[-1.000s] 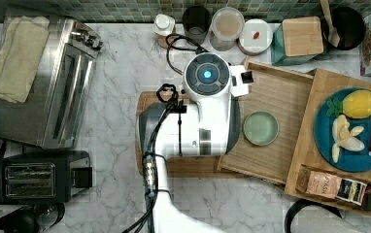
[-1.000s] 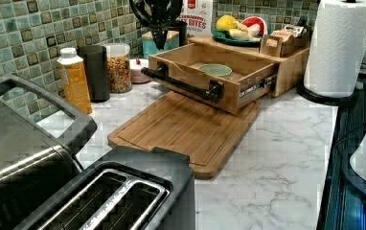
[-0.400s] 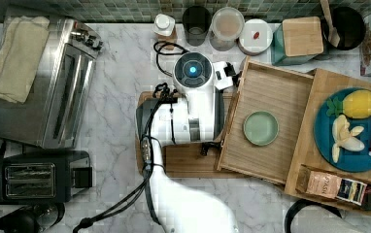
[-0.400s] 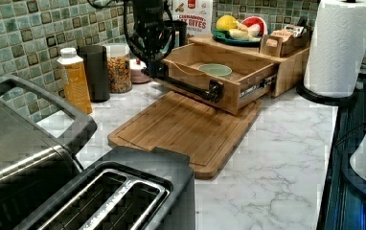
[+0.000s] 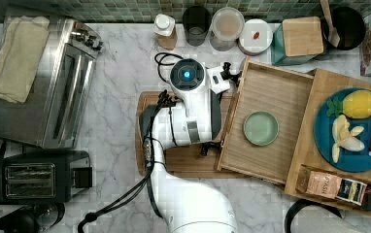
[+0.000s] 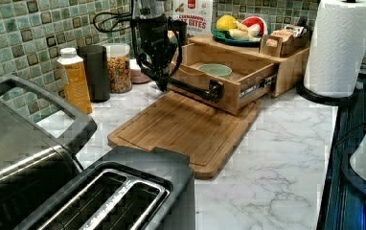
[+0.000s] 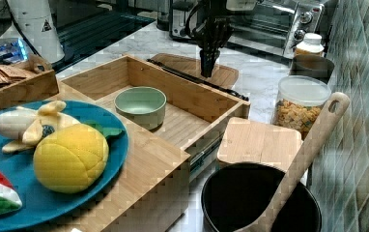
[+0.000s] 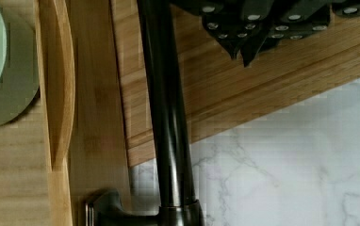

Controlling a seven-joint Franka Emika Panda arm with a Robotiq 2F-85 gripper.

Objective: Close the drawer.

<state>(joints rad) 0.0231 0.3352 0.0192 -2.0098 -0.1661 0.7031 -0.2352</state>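
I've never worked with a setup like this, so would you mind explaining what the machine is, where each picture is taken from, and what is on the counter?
The white machine is a robot arm with a dark gripper at its end. One picture looks straight down on the kitchen counter, two look from opposite sides, and one comes from a camera on the arm's wrist.

A bamboo drawer stands pulled out of a wooden stand and holds a green bowl. Its black bar handle runs along the front, and the gripper hangs just outside that front, near one end of the handle. It holds nothing.

In front of the drawer lies a cutting board. On the stand sits a blue plate of toy fruit. A toaster oven, a toaster, jars and a paper towel roll stand around.
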